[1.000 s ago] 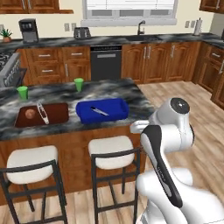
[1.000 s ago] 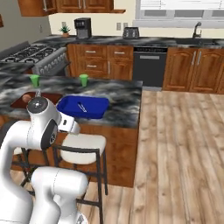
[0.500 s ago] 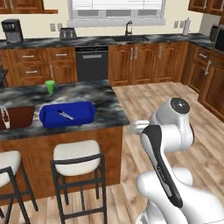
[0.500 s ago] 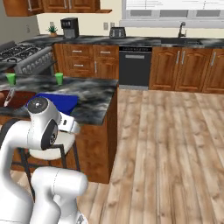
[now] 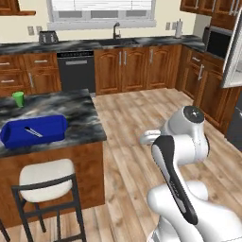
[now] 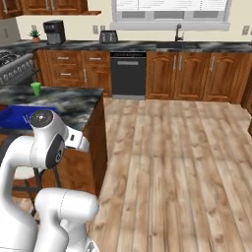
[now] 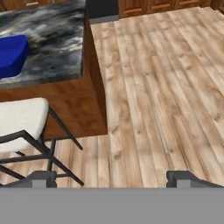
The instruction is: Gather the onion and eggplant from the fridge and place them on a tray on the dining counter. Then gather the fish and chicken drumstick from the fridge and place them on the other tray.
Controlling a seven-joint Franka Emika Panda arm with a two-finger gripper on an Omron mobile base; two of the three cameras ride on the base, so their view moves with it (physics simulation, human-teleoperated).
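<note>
A blue tray (image 5: 33, 130) lies on the dark marble dining counter (image 5: 75, 111), and it also shows as the tray (image 6: 19, 117) and the tray (image 7: 11, 54). A slim pale thing (image 5: 33, 133) lies in it, too small to name. My gripper (image 7: 113, 179) hangs open over the wooden floor to the right of the counter, with nothing between its fingertips (image 7: 43, 178). A pale grey panel (image 5: 234, 47) at the far right edge looks like the fridge. The onion, eggplant, fish and chicken drumstick are out of view.
A green cup (image 5: 18, 98) stands at the back of the dining counter. A white-seated stool (image 5: 45, 172) stands against the counter's near side. Wooden cabinets, a dishwasher (image 5: 75, 71) and a sink line the back wall. Open wooden floor (image 6: 177, 162) stretches to the right.
The whole picture has slid left, so the base has turned right. The brown tray and the left part of the counter have left the view. The gripper stays open.
</note>
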